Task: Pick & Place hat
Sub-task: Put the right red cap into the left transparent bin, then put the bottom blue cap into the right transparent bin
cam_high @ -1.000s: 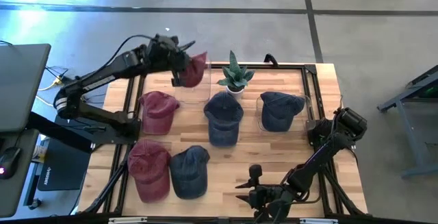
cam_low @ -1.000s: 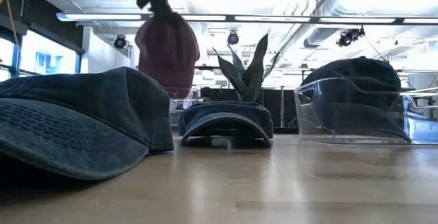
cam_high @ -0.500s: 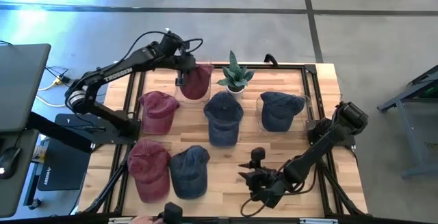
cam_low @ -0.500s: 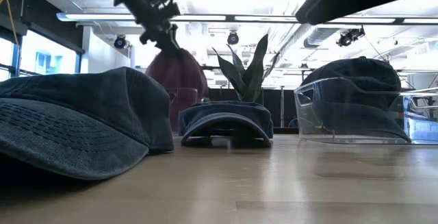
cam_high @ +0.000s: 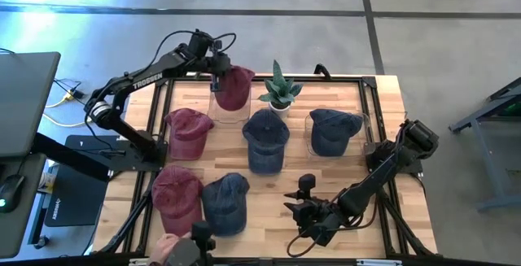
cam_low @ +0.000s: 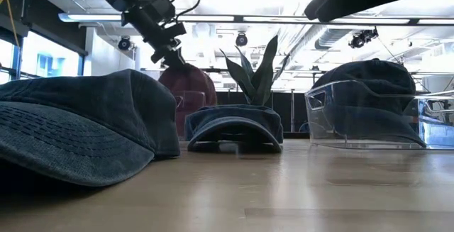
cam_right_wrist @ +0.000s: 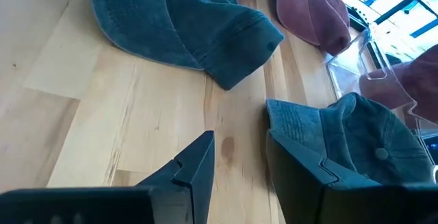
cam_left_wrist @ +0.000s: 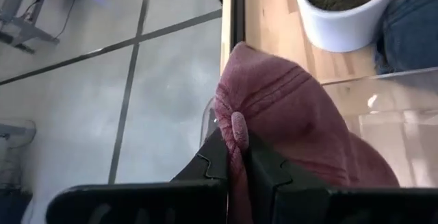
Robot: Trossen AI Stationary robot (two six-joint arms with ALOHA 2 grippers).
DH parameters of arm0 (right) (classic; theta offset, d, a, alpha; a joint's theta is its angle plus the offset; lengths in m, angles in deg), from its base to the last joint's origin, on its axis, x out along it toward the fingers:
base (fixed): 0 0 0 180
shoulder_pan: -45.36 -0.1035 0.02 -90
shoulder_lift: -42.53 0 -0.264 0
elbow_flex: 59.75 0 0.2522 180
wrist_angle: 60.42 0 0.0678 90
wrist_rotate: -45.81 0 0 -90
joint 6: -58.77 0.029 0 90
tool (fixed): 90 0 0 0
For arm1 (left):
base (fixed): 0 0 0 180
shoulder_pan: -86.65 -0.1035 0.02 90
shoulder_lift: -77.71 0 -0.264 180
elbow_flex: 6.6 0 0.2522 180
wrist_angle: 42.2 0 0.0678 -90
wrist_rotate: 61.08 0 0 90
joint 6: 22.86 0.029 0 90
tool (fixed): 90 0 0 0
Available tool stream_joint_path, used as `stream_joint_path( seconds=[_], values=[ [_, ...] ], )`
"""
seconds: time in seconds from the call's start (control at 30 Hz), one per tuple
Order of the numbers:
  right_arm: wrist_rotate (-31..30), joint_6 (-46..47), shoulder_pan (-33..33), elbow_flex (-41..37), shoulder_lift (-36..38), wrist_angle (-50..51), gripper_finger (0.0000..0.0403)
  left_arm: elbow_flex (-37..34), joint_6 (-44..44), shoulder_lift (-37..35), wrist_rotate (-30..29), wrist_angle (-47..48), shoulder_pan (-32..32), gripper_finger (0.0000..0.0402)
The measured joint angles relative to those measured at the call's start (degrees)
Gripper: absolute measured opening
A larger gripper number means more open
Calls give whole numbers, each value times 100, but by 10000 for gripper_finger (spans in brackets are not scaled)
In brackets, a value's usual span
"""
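Observation:
A red hat [cam_high: 234,89] hangs at the table's far left over a clear bin [cam_left_wrist: 373,99], with my left gripper [cam_high: 216,64] shut on it from the far side. In the low view the hat [cam_low: 186,90] sits low behind the bin, below the gripper [cam_low: 169,47]. My right gripper [cam_high: 295,211] stands open near the table's near edge, nothing between its fingers [cam_right_wrist: 239,161]. A blue hat [cam_right_wrist: 171,18] lies on the wood ahead of it, another [cam_right_wrist: 345,138] just beside one finger. My left gripper pinches a raised fold of the red hat's crown [cam_left_wrist: 237,129] between its two fingers. The fingers slant down from the table's far left side. The hat hangs below them with its lower part inside the clear bin; whether it rests on the bin's floor I cannot tell.
Two more red hats [cam_high: 187,132] [cam_high: 177,201] and two blue hats [cam_high: 224,203] [cam_high: 264,138] lie on the table. A third blue hat [cam_high: 332,130] sits in a clear bin. A potted plant [cam_high: 279,89] stands beside the held hat. A person's hand [cam_high: 169,248] shows at the near edge.
My left gripper has gone down and a little toward the table's far edge, keeping its hold. The red hat, which hung high and clear, has sunk into the clear bin beside the plant. My right gripper has turned a little near the front edge.

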Motion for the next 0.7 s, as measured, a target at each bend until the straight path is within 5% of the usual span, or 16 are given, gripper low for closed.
stream_joint_path(
  seconds=[0.4,0.7],
  values=[
    [211,167,0,0,0,-1,129,111,-928,31,1046,309,-780,184],
    [221,266,5,0,-3,-5,129,682,-1935,-217,1143,705,-827,208]
  ],
)
